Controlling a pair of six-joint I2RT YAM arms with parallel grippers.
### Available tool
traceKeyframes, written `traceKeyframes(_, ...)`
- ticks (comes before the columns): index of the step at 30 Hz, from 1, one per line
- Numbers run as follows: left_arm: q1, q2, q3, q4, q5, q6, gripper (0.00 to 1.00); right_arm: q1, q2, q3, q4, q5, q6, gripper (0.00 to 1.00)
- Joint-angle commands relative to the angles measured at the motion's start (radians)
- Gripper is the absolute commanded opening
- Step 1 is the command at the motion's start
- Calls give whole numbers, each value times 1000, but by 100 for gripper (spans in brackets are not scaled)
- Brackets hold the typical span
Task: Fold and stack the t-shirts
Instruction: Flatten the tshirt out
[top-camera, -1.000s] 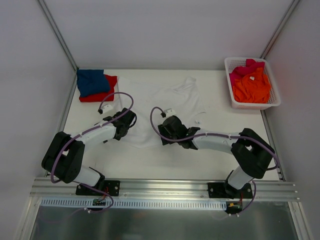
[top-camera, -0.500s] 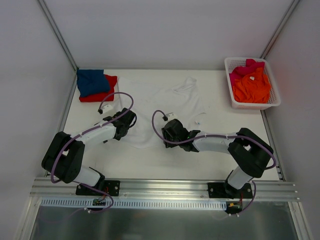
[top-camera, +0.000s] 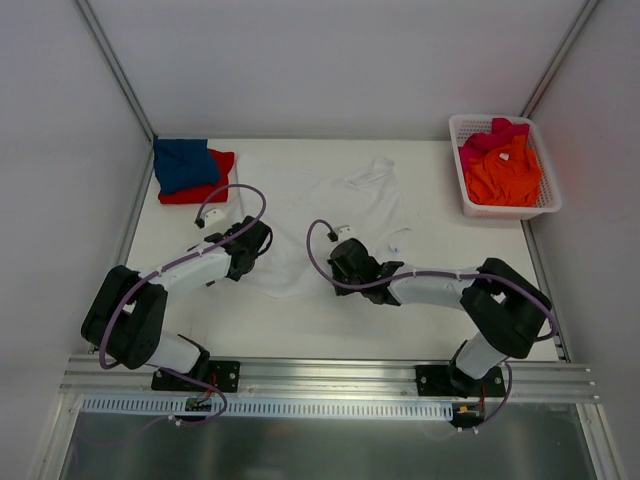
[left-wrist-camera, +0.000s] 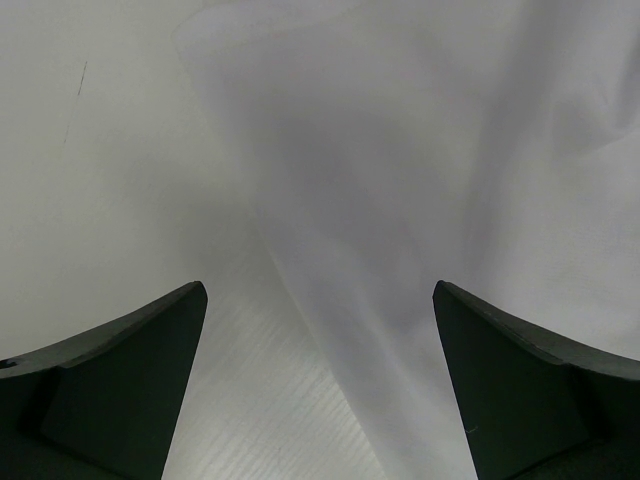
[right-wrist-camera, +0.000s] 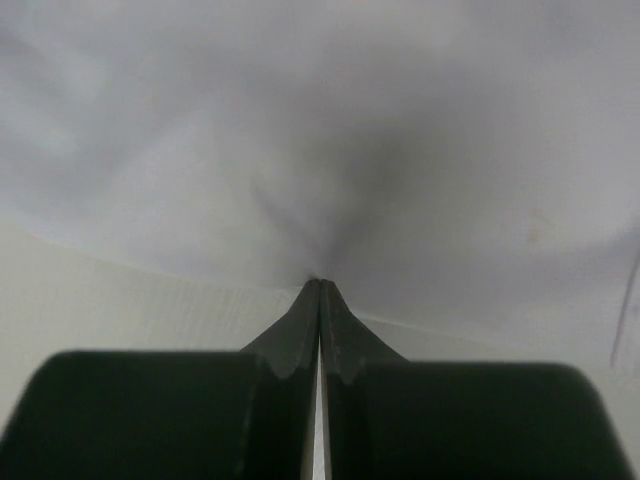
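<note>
Newly shut, your right end effector (right-wrist-camera: 319, 288) pinches the large white cloth t-shirt (top-camera: 330, 195) at its hem for folding; left end effector (left-wrist-camera: 320, 295) gapes empty.

Left arm (top-camera: 150, 285): is folding its elbow out toward the near-left and sending its forearm up and to the right, over the middle of the table.
Left wrist: is tipping downward, its camera looking at a slant at the surface.
Left gripper (top-camera: 257, 240): is holding its jaws spread wide; the two dark fingers (left-wrist-camera: 120, 390) are standing well apart with nothing clamped between them.
Right arm (top-camera: 440, 285): is bending its elbow at the near-right and stretching its forearm low and leftward.
Right gripper (top-camera: 336, 268): is pressing its fingers (right-wrist-camera: 300, 330) flat together, the tips pinching the edge of the white t-shirt (right-wrist-camera: 320, 150).
Spacing: the two grippers are sitting apart, left of centre and centre.
</note>
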Motion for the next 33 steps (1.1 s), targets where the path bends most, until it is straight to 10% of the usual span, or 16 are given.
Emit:
traceKeyframes(1,-1,-27,-5,-19,-18,0,99,-10,-104,17,-24,37,-27,0)
traceKeyframes(18,-1,-31,-10,-19,-18,-4,99,-32,-539,367,-362,147,-300,0)
traceKeyframes(33,-1,-25,-5,-20,-15,2,99,-95,-408,300,-382,152,-241,0)
